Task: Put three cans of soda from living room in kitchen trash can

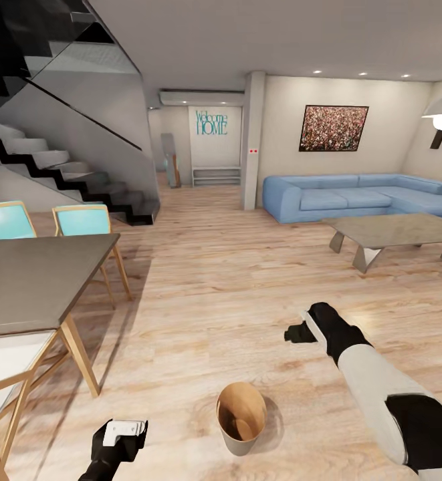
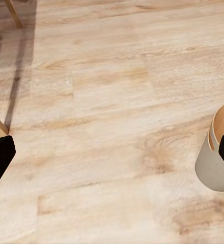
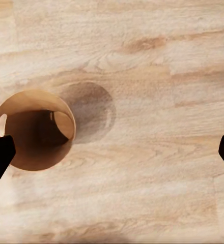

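Observation:
The tash can [image 1: 240,419] stands upright on the wood floor just in front of me, grey outside and copper-brown inside. My left gripper [image 1: 124,433] hangs low to its left, open, with the bin's wall [image 2: 214,168] beside one fingertip. My right gripper [image 1: 299,332] hovers above and to the right of the bin, open and empty. Its wrist view looks straight down into the bin's bare inside [image 3: 28,134]. Between the spread fingers of the left gripper [image 2: 112,155] there is only floor, and between those of the right gripper [image 3: 112,155] the open bin and floor. The cans of soda are out of view.
A grey dining table [image 1: 33,280] with turquoise chairs [image 1: 80,220] and a white chair [image 1: 7,374] stands at the left. A staircase [image 1: 60,167] rises behind it. A blue sofa [image 1: 361,197] and a low grey table [image 1: 394,230] sit far right, past a pillar [image 1: 253,140].

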You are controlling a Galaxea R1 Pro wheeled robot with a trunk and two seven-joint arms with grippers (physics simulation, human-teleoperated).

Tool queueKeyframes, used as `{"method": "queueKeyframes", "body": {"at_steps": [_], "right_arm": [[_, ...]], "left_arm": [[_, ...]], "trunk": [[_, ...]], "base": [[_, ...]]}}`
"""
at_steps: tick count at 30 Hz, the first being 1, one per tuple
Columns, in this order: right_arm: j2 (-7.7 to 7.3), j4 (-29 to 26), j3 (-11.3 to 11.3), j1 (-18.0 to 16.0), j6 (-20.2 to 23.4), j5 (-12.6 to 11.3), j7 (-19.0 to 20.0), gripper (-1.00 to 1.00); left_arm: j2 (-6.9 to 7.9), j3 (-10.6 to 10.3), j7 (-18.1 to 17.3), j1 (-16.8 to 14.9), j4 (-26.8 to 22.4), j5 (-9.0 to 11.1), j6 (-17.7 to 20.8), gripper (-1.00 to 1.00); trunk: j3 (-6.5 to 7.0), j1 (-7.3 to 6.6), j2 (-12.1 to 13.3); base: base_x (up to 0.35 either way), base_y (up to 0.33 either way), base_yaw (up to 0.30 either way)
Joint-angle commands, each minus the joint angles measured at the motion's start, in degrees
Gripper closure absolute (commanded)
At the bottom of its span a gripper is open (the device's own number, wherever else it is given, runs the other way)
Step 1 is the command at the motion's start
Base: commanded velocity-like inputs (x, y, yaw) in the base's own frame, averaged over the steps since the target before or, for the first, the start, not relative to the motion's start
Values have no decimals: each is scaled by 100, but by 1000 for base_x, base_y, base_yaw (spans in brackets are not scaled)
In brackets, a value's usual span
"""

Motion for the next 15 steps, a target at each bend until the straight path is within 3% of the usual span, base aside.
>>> {"method": "queueKeyframes", "body": {"at_steps": [1,7,15], "right_arm": [[118,275,-2,-160,11,8,-34,-100],[280,499,18,-297,9,34,-54,-100],[314,545,10,-302,-212,69,-52,-100]], "left_arm": [[0,0,0,0,2,-2,2,-100],[0,2,-5,0,7,-21,6,-100],[0,0,-2,0,8,-18,5,-100]], "trunk": [[0,0,0],[0,0,0],[0,0,0]], "base": [[0,0,0],[0,55,0],[0,158,0]]}}
